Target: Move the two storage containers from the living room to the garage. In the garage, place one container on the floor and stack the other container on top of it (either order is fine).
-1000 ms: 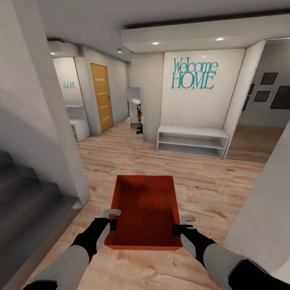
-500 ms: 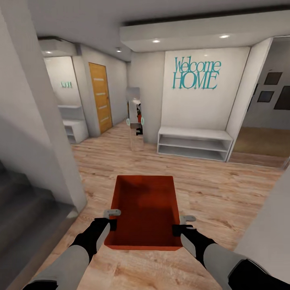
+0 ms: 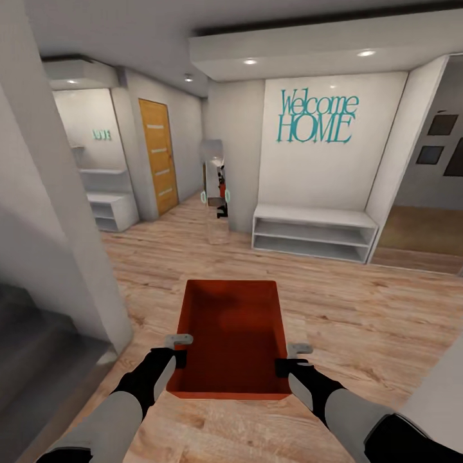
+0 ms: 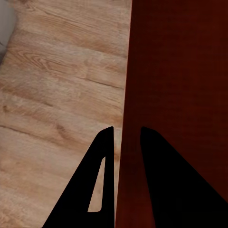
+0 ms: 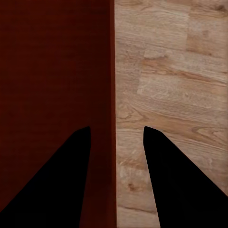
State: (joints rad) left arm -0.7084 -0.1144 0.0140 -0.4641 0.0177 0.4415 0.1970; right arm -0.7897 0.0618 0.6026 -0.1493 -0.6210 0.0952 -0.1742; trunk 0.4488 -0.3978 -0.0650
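Note:
One orange-red storage container (image 3: 231,334) hangs level above the light wood-plank floor, in front of me in the head view. My left gripper (image 3: 181,350) is shut on its left wall near the middle. My right gripper (image 3: 286,360) is shut on the right wall opposite. In the left wrist view the gripper (image 4: 126,130) straddles the rim of the container (image 4: 180,71), one finger inside and one outside. The right wrist view has the gripper (image 5: 115,128) straddling the other wall of the container (image 5: 52,66) the same way.
A hallway lies ahead. An orange-wood door (image 3: 158,157) stands at the far left, with a narrow mirror (image 3: 215,186) beside it. A low white shelf (image 3: 313,233) sits under the "Welcome HOME" wall. Grey stairs (image 3: 32,347) and a wall corner (image 3: 58,225) crowd the left.
The whole view has shifted as the base rolls forward down the hallway; the left wall corner and stairs slide outward. The container and both grippers keep their hold and place.

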